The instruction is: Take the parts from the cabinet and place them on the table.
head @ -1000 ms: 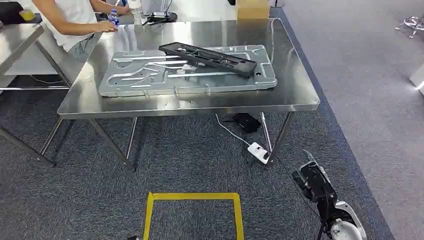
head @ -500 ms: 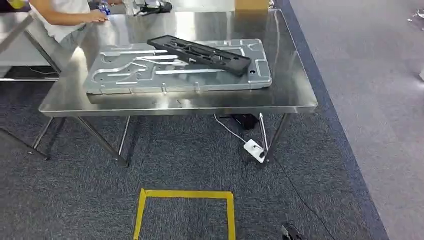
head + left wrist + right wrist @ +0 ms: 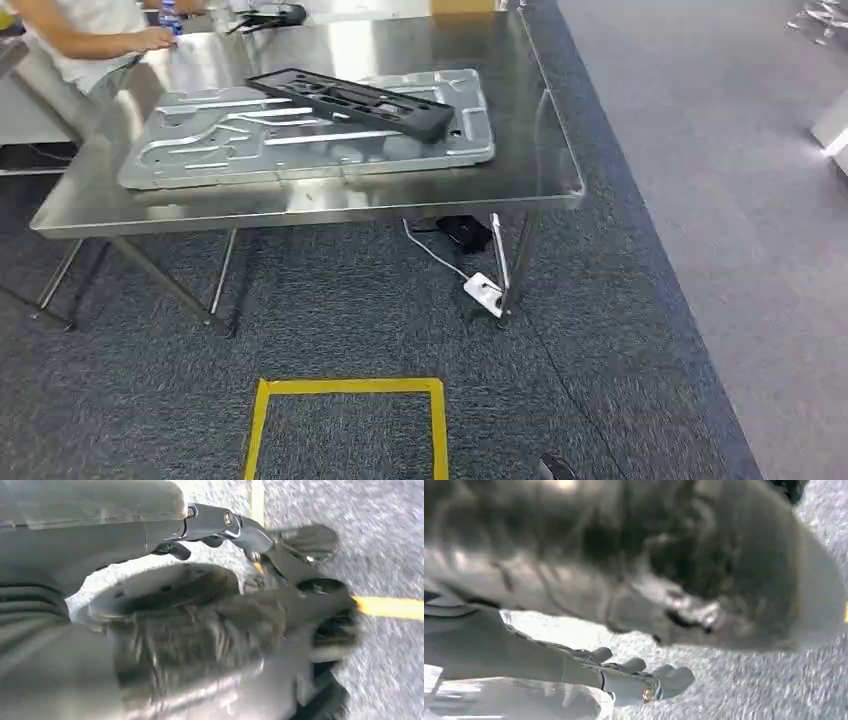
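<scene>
Parts are already laid on the counter (image 3: pixel 330 205): black bracket (image 3: pixel 350 101) across grey panel (image 3: pixel 300 140), flat for stability. Left hand (image 3: pixel 260 540) and right hand (image 3: pixel 624 677) are hung low over carpet, fingers loosely apart, nothing held.

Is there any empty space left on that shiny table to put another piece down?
Yes. The steel table is bare along its right edge beside the grey panel, and on the narrow front strip. The middle is crowded: the black part lies across the panel.
</scene>
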Robot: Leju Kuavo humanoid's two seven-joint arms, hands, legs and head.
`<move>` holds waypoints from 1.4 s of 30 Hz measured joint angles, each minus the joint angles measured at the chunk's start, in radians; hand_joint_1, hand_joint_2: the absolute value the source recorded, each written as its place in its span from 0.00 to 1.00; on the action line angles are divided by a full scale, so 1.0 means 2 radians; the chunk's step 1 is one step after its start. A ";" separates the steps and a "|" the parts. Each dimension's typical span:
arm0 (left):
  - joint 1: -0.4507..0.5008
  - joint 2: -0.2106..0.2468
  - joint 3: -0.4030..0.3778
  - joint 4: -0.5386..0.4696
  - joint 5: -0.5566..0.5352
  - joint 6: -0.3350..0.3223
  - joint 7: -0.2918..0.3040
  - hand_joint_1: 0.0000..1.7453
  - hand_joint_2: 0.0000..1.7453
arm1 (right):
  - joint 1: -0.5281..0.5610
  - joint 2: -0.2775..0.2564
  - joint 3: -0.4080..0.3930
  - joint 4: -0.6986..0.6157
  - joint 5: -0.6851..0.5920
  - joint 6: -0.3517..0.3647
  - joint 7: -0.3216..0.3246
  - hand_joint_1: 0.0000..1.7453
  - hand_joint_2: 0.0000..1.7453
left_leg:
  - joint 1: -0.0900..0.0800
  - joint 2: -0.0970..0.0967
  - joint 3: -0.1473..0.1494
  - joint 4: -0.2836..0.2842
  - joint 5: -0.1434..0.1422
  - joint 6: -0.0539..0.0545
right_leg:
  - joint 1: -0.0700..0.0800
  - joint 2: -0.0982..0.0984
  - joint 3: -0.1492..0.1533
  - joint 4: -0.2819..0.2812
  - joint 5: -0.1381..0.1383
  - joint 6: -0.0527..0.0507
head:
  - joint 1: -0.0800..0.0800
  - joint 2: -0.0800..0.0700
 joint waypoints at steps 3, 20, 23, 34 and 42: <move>0.000 0.001 -0.001 0.000 0.002 0.000 0.000 0.00 0.00 | -0.003 0.004 -0.001 0.005 0.000 0.001 0.001 0.00 0.00 | -0.011 0.007 0.011 -0.034 0.016 -0.003 | -0.014 0.003 0.010 -0.025 0.014 -0.002 | -0.007 0.000; 0.002 -0.009 -0.002 0.000 0.009 0.001 0.003 0.00 0.00 | -0.004 0.000 -0.012 0.024 -0.006 0.002 0.018 0.00 0.00 | 0.043 0.015 0.032 -0.031 -0.016 -0.083 | -0.025 0.000 0.015 -0.026 0.013 -0.019 | 0.003 0.000; 0.001 -0.007 -0.002 0.000 0.010 0.001 0.004 0.00 0.00 | -0.003 0.002 -0.013 0.025 -0.007 0.002 0.022 0.00 0.00 | 0.042 0.014 -0.006 0.060 -0.087 -0.085 | -0.026 -0.001 0.008 -0.031 0.022 -0.023 | -0.004 0.000; 0.003 0.008 -0.002 0.000 0.019 -0.015 0.017 0.00 0.00 | 0.000 -0.006 -0.022 0.031 -0.017 0.015 0.012 0.00 0.00 | 0.041 0.012 0.053 -0.035 -0.033 -0.077 | -0.040 0.003 0.002 -0.046 0.048 0.023 | 0.000 0.000; 0.002 0.035 -0.002 0.001 0.013 -0.031 0.027 0.00 0.00 | 0.003 -0.018 -0.032 0.032 -0.021 0.016 0.007 0.00 0.00 | 0.014 0.016 0.047 -0.037 -0.023 -0.051 | -0.009 -0.003 -0.060 0.093 -0.011 -0.011 | 0.010 0.000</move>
